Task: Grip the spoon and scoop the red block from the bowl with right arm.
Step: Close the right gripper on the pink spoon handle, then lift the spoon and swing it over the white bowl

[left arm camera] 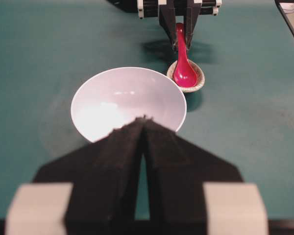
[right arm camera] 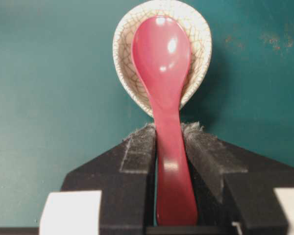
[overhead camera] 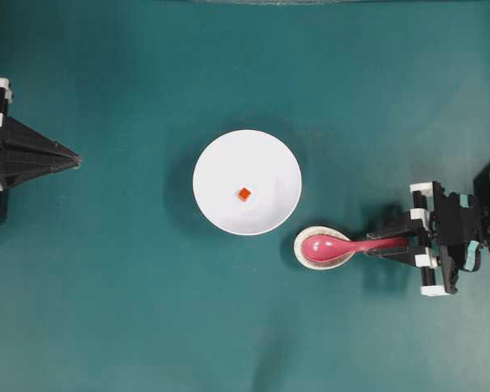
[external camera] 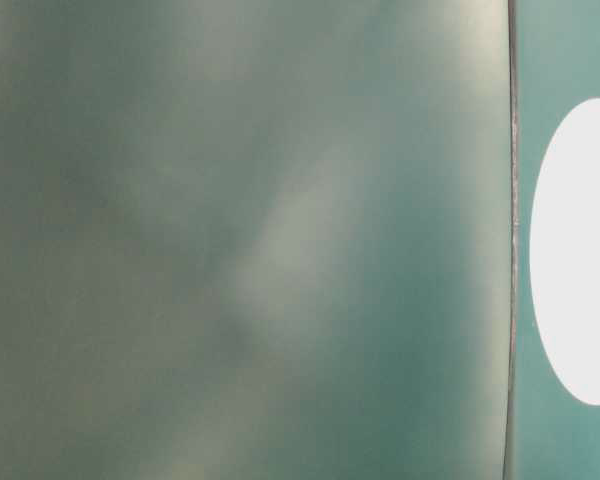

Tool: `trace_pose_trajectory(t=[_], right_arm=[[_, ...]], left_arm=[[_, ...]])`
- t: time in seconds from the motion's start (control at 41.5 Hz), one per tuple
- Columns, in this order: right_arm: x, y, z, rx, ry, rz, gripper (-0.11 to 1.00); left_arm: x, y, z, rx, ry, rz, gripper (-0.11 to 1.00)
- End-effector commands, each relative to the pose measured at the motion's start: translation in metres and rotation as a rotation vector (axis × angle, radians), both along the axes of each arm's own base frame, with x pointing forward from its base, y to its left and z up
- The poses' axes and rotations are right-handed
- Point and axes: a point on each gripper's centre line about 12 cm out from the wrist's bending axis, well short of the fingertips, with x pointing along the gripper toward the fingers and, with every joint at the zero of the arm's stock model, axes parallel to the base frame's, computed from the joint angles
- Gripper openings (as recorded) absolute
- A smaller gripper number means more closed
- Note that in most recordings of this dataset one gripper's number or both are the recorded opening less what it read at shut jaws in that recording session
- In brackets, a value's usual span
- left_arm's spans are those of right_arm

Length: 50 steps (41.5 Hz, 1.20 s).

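Right tool [right arm camera: 169, 134] clamped on spoon [right arm camera: 164, 98] handle, scoop in crackle-glazed oval dish [right arm camera: 125, 68].
Spoon glossy pink-red, just right of round white bowl [overhead camera: 247, 181]; tiny red block [overhead camera: 243, 193] mid-bowl. Fuzzy black pads [right arm camera: 139, 147] touch handle both sides. Left tool [overhead camera: 75, 158] together, far left on teal worktop [overhead camera: 131, 310].

Your overhead view looks straight down on the whole bench [overhead camera: 106, 310]. Your table-level view sits pressed close, blurred, catching only a white edge. Your left wrist camera faces across the bowl [left arm camera: 128, 98] toward the spoon [left arm camera: 183, 68]; your right wrist camera looks closely down that same spoon.
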Motion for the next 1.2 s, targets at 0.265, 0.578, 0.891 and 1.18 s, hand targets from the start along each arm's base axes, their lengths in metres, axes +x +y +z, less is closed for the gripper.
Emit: trace_pose_trajectory(t=[0.265, 0.578, 0.891, 1.18], right_arm=[[0.005, 0.004, 0.005, 0.010, -0.031, 0.006, 0.22], [0.010, 0.007, 0.032, 0.048, -0.132, 0.016, 0.22], [0.022, 0.003, 0.066, 0.050, -0.169, 0.019, 0.22], [0.050, -0.011, 0.109, 0.000, -0.164, 0.009, 0.21]], left_arm=[[0.003, 0.000, 0.008, -0.002, -0.009, -0.001, 0.00], [0.003, 0.000, 0.008, 0.000, -0.009, 0.000, 0.00], [0.003, 0.000, 0.007, 0.001, -0.009, 0.000, 0.00], [0.003, 0.000, 0.008, 0.000, -0.009, 0.000, 0.00]])
